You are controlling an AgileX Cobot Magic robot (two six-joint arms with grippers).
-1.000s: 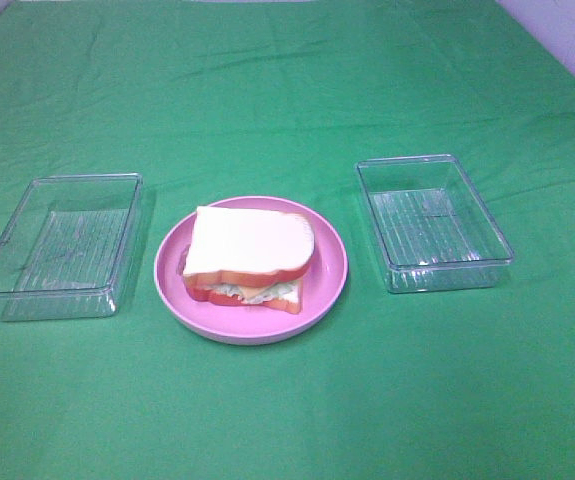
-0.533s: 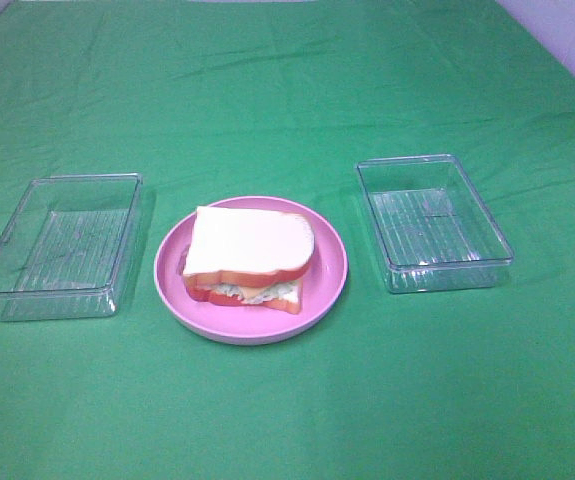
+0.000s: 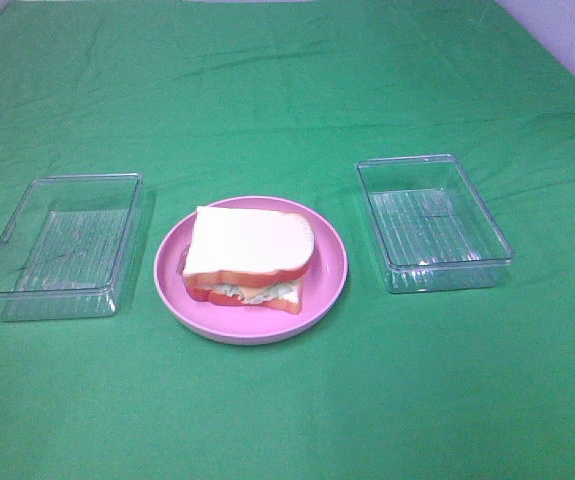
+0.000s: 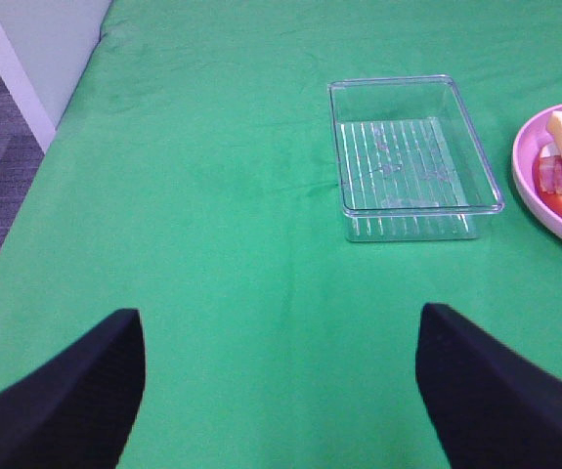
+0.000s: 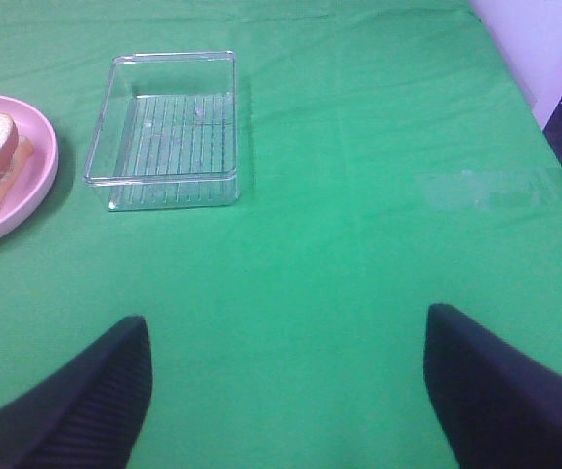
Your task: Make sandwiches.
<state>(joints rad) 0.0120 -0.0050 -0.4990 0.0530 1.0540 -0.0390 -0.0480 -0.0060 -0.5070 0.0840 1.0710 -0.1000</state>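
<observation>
**A:** Pink plate (image 3: pixel 329 290) held the finished sandwich (image 3: pixel 250 247) between the two trays — you were basically done?

**B:** Yeah. Left gripper (image 4: pixel 281 376) and right gripper (image 5: pixel 285 381) hung wide, empty — you'd best leave it.

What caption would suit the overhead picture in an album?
Finished toy sandwich on a pink plate between two empty clear trays.

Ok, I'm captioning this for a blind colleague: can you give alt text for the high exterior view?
A toy sandwich sits assembled on a pink round plate at the middle of a green cloth. An empty clear plastic tray lies on each side, left tray and right tray. No robot arm shows.
</observation>
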